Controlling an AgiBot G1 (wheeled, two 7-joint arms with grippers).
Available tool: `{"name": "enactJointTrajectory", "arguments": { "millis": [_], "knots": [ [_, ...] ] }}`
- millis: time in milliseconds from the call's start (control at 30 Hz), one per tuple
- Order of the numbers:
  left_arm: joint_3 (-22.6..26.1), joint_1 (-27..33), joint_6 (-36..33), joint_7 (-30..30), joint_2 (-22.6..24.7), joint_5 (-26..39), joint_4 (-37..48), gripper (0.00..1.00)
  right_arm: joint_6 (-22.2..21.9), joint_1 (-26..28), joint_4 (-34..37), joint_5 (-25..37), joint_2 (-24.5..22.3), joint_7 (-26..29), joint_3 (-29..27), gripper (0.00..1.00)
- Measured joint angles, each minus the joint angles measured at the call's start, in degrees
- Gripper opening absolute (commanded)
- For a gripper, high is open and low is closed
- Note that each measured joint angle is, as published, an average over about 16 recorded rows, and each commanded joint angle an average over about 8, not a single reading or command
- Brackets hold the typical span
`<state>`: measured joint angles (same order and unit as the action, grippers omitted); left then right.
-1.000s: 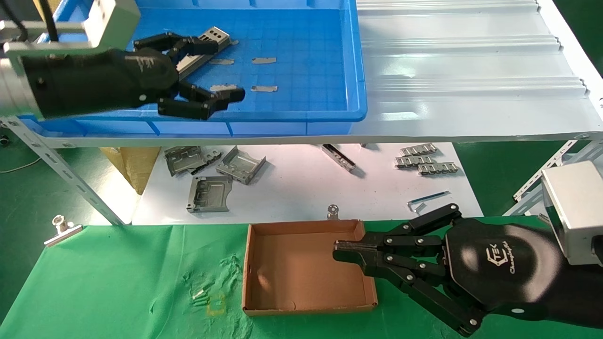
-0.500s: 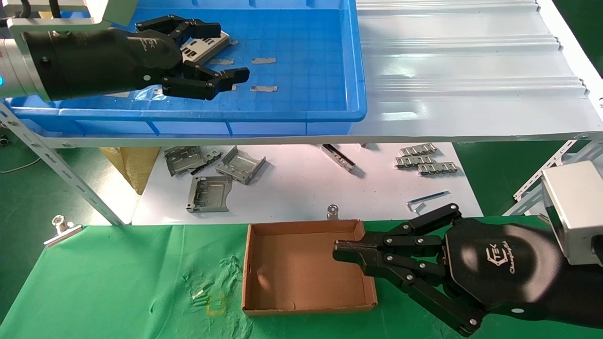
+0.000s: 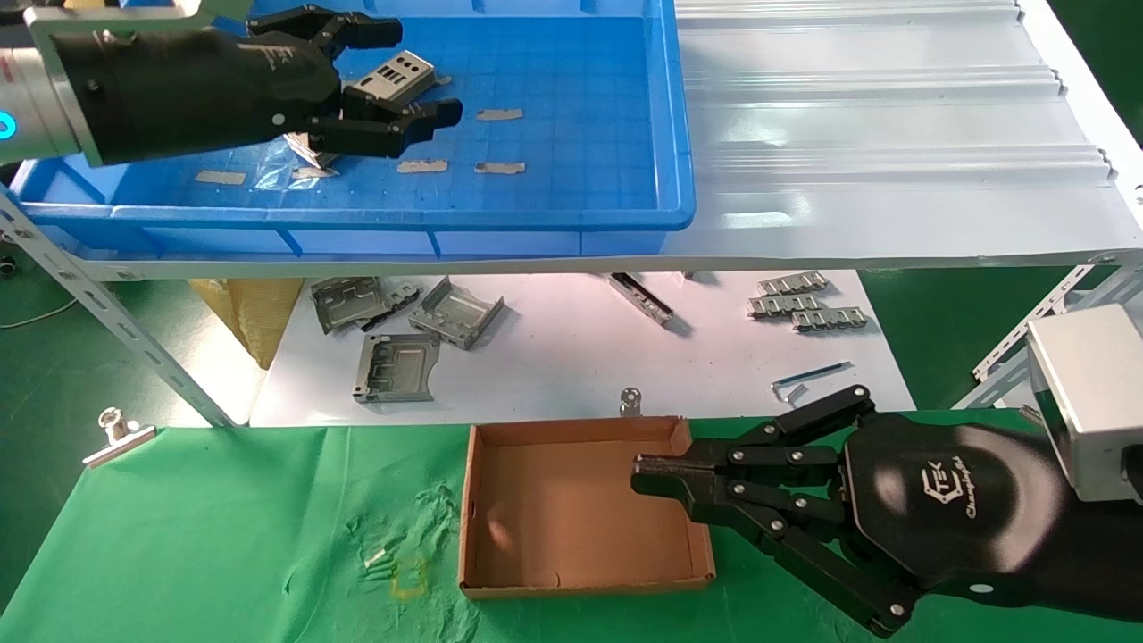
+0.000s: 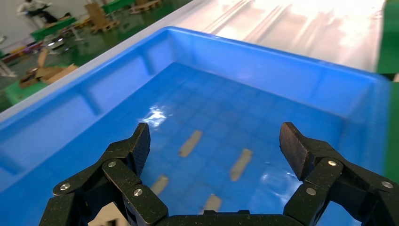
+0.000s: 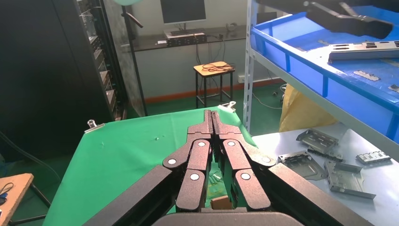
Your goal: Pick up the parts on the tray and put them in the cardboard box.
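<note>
One part (image 3: 399,73), a silver punched plate, lies on the floor of the blue tray (image 3: 580,217) near its back left. My left gripper (image 3: 424,71) hovers over it, open and holding nothing, and its body hides the plate's middle. The left wrist view shows the left gripper (image 4: 216,141) spread wide above the tray (image 4: 282,70) floor. From the right wrist view the part (image 5: 362,49) sits below the left arm's fingers (image 5: 348,21) with a gap. My right gripper (image 3: 638,473) is shut and empty, its tip over the right side of the cardboard box (image 3: 554,513); the right wrist view shows the right gripper (image 5: 211,115) with fingers pressed together.
Tape scraps (image 3: 500,114) dot the tray floor. On the white lower shelf lie grey box-like brackets (image 3: 393,366), toothed strips (image 3: 808,308), a narrow rail (image 3: 641,299) and a hex key (image 3: 813,375). Clips (image 3: 116,433) pin the green cloth (image 3: 223,536) under the box.
The left gripper has moved farther back in the tray, over the part, still open. The right arm and the box have not moved.
</note>
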<state>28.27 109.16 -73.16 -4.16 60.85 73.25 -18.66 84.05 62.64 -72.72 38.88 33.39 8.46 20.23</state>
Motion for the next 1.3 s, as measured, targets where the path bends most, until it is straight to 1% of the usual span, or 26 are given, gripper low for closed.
{"name": "enactJointTrajectory", "arguments": {
  "millis": [367,667,967,1300],
  "knots": [
    [3.08,4.83,8.05,-0.18,4.61,5.60,7.75,1.00,0.00,0.01,0.01,-0.01,0.00,-0.01,0.01,0.00],
    [4.41,7.15,13.85,0.03,7.43,7.97,13.47,1.00,0.00,0.01,0.01,-0.01,0.00,-0.01,0.02,0.00],
    [4.81,8.51,16.29,2.47,8.55,8.66,17.49,1.00,0.00,0.01,0.01,-0.01,-0.01,-0.01,0.02,0.00],
    [4.66,8.81,18.44,5.31,8.73,8.42,19.39,1.00,-0.01,0.01,0.01,-0.02,-0.01,-0.02,0.03,0.00]
  ]
}}
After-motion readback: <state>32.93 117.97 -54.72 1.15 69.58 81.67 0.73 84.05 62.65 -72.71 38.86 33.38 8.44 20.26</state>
